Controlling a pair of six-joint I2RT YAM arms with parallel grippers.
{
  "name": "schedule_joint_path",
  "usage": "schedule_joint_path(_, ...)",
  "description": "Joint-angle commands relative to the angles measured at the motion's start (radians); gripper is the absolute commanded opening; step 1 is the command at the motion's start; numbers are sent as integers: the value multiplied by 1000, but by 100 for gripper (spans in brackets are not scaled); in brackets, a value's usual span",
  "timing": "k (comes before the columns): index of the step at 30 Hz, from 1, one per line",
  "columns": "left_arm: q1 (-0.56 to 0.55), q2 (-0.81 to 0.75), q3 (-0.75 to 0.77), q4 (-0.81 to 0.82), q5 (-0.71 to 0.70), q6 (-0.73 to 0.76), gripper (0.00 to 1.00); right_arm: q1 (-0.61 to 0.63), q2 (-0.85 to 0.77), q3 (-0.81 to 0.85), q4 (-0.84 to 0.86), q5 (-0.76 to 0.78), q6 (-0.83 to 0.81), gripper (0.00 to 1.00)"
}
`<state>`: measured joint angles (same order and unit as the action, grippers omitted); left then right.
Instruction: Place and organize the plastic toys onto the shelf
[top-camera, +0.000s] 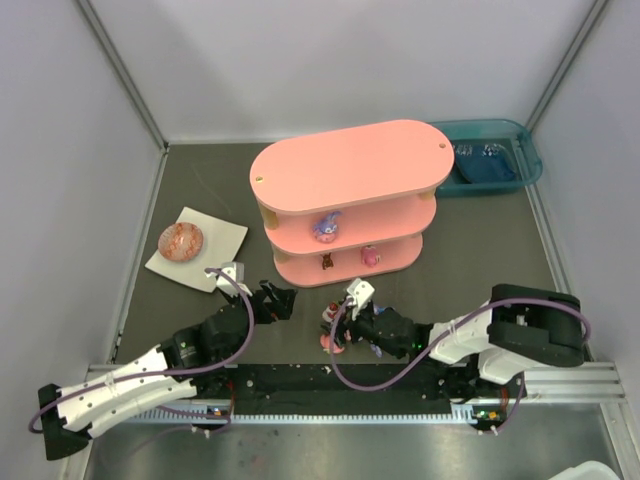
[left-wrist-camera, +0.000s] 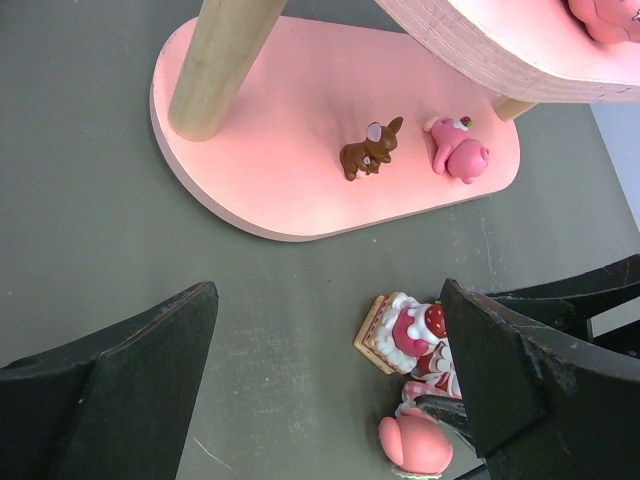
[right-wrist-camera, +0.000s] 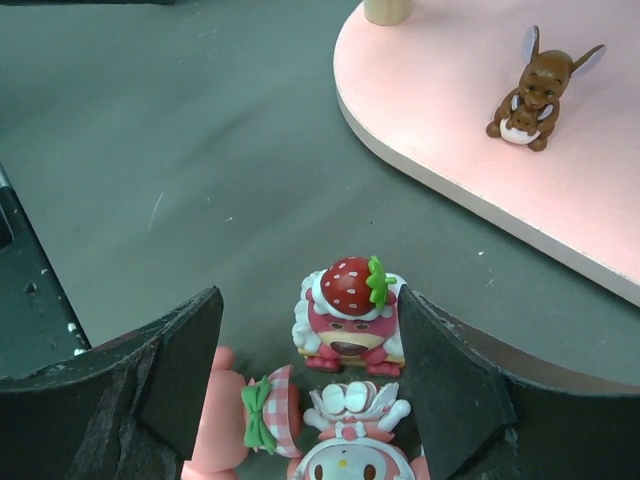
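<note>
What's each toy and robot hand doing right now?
Left gripper: open, empty.
Right gripper: open, straddling strawberry toy.
Strawberry toy: standing on table, not gripped.
Brown bunny: upright on shelf bottom tier.
Pink toy: beside it, bottom tier.
Purple toy: on middle tier.

The left arm (top-camera: 120, 388) and right arm (top-camera: 470, 335) look like twins: white shells, chunky black joints, and a purple cable (top-camera: 246, 310) looping along each up to a little white camera block (top-camera: 360, 292). The left gripper (top-camera: 283, 301) and right gripper (top-camera: 343, 335) have matte black fingers (left-wrist-camera: 130, 370), edges scuffed pale.
</note>
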<state>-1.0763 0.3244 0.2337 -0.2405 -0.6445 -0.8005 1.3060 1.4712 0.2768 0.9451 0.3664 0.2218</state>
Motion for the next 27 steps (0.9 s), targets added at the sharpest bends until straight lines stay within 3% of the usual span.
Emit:
schedule_joint_path(1, -5, -5, -10, 10, -9, 12, 99, -8, 40, 30, 122, 49, -28, 69)
schedule_joint_path(16, -5, -13, -13, 3, -15, 11, 99, -10, 107, 13, 205, 71, -30, 43)
schedule_joint_path(19, -5, -13, -14, 3, -15, 7, 99, -10, 101, 10, 195, 66, -36, 32)
schedule_joint_path(21, -5, -15, -14, 1, -15, 7, 99, -8, 91, 7, 192, 69, -41, 7)
schedule_joint_path(27, -5, -15, -11, 3, -18, 9, 99, -8, 29, 19, 124, 98, -71, 0)
